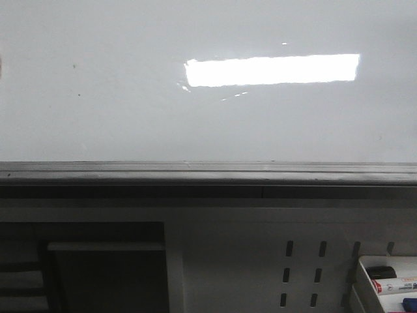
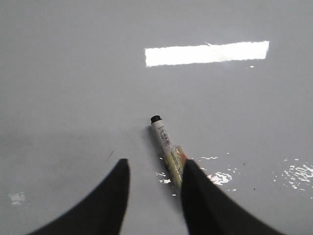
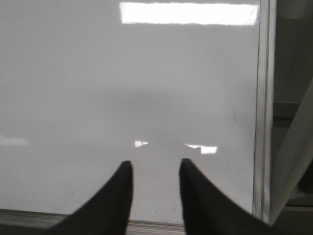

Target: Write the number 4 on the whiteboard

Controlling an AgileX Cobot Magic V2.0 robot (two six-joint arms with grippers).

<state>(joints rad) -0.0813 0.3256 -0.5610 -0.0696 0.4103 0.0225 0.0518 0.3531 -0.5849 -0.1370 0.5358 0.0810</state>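
Where the front view reaches its lower right corner, a white tray [image 1: 362,277] hangs on the slotted panel [image 1: 260,254] and holds markers: one with a black cap [image 1: 383,272] and a red-and-white label, and a blue one [image 1: 409,304] below it; the tray's far end is cut off by the frame. Above the panel runs the grey rail [image 1: 208,173] of the whiteboard [image 1: 130,85], whose glossy face carries a bright rectangular reflection [image 1: 272,70]; no marker strokes show on it, only a few small specks.

Seen from the left wrist, the left pincer [image 2: 155,183] is empty; a marker [image 2: 167,149] with a black tip lies on the board beyond its fingers, partly hidden behind one.

Seen from the right wrist, the right pincer [image 3: 154,183] is released, fingers apart with nothing between them, above the board near its corner.
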